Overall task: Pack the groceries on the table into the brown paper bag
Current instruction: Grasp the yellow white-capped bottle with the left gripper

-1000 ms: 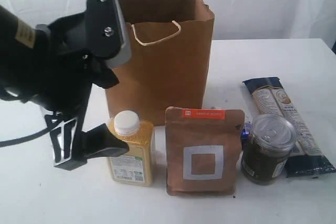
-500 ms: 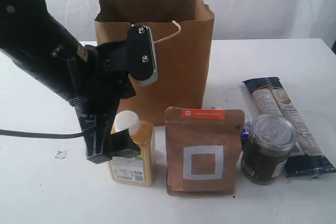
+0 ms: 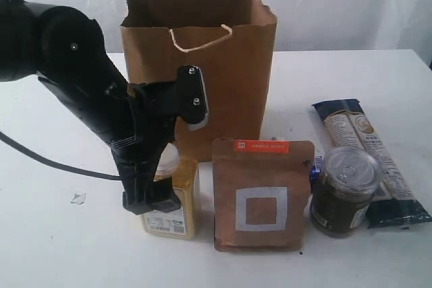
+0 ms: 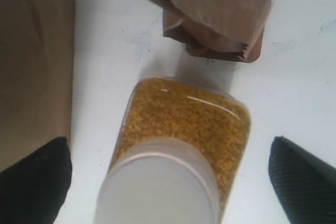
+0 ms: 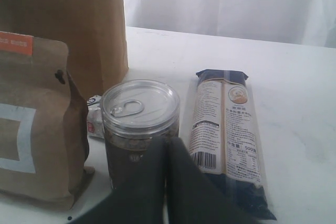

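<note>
Groceries sit in a loose row on the counter (image 3: 61, 254), in front of the brown paper bag (image 3: 223, 79). The bag stands upright and open at the back. One loop handle rises above its rim and the other droops over the front face.

From my exterior view, the yellow bottle (image 3: 181, 197) is at the left end of the row, just in front of the bag's lower left corner. My left wrist camera shows a strip of bare counter between them. Next comes the brown pouch (image 3: 262, 197), upright, with its white square facing me and an orange strip along the top. It is close beside the bottle but not touching it. To its right stands the small dark jar (image 3: 343, 193) with a clear pull-tab lid. The long navy-tan packet (image 3: 368, 150) lies flat behind and beside the jar, angled away toward the back. A small wrapped item (image 5: 94, 116) is tucked between the pouch and the jar.

My left claw (image 3: 177, 158) is spread wide and straddles the bottle from above. One finger is on the bag side and one on the near side, and the white cap (image 4: 157, 187) sits centred between them. Neither finger touches the bottle.

My right claw (image 5: 168, 146) has its fingers pressed together with nothing between them. It is high over the counter, in front of the dark jar. The tips do not touch the jar.

A small scrap (image 3: 79, 198) lies on the counter left of the bottle.
</note>
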Robot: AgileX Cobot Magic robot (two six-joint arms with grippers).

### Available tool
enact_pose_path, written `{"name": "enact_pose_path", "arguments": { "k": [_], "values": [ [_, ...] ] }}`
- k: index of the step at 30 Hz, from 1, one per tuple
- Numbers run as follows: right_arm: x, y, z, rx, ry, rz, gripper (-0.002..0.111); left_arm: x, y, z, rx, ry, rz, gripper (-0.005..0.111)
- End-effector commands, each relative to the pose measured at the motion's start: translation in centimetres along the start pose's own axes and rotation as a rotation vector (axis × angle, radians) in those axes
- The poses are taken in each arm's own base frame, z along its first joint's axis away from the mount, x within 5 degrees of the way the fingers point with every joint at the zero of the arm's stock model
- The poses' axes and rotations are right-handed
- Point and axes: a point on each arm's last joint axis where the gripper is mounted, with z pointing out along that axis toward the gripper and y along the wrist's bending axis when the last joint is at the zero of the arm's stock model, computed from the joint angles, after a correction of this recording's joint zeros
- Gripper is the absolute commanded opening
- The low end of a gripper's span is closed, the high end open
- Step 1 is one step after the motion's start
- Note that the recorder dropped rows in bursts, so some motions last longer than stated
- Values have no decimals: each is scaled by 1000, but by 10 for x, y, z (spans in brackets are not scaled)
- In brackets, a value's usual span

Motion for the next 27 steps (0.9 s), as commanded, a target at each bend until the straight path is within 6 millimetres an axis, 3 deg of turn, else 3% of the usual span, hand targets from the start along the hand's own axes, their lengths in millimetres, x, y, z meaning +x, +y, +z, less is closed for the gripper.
{"name": "enact_pose_path", "arguments": {
  "k": [1, 4, 10, 12, 17, 20, 22, 27],
  "values": [
    [0, 0, 0, 3, -12, 4, 0, 1, 1, 7, 28, 8, -22, 103],
    [0, 0, 0, 3, -12, 4, 0, 0, 1, 7, 36, -2, -42, 85],
    [0, 0, 0, 3, -12, 4, 0, -3, -6, 7, 109, -27, -106, 16],
    [0, 0, 0, 3, -12, 4, 0, -2, -8, 6, 134, -11, -100, 0],
    [0, 0, 0, 3, -12, 4, 0, 0, -11, -1, 145, 6, -86, 0],
    [0, 0, 0, 3, -12, 4, 0, 1, -12, -22, 87, -13, -101, 0],
    [0, 0, 0, 3, -12, 4, 0, 1, -13, -41, 35, -39, -125, 0],
    [0, 0, 0, 3, -12, 4, 0, 9, -31, -123, -150, -200, -152, 0]
  ]
}}
